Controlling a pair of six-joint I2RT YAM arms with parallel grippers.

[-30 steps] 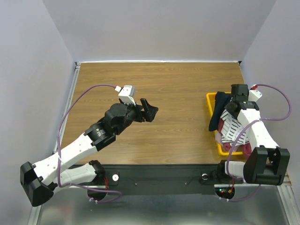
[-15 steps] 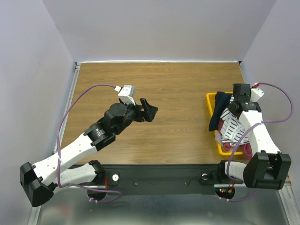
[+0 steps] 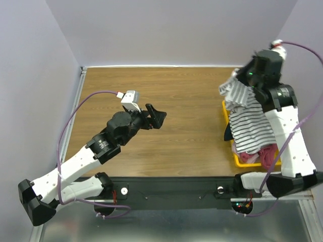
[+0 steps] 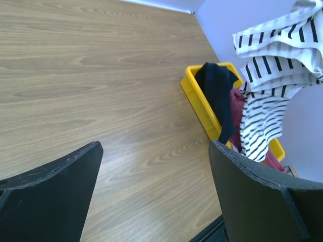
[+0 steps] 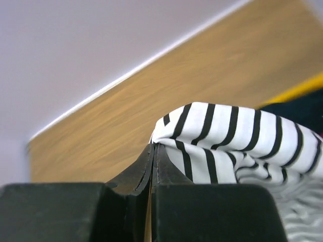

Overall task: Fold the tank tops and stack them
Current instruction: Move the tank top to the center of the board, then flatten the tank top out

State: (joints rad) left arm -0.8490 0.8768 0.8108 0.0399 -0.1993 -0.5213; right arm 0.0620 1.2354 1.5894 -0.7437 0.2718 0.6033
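I am on the first step, fetching a garment: the right gripper point(image 5: 153, 150) is pinching shut on a fold of the striped tank top point(image 3: 250, 118), which is hanging above the yellow bin point(image 3: 225, 106), its lower end reaching the dark red tank top point(image 3: 268, 154) inside. The left gripper point(image 3: 155, 116) is hovering wide open (holding nothing) over the bench point(image 3: 202, 96); next, I am judging, the striped one needs carrying there and spreading flat.

No writing, label, brand, number or sign can be read in any view.
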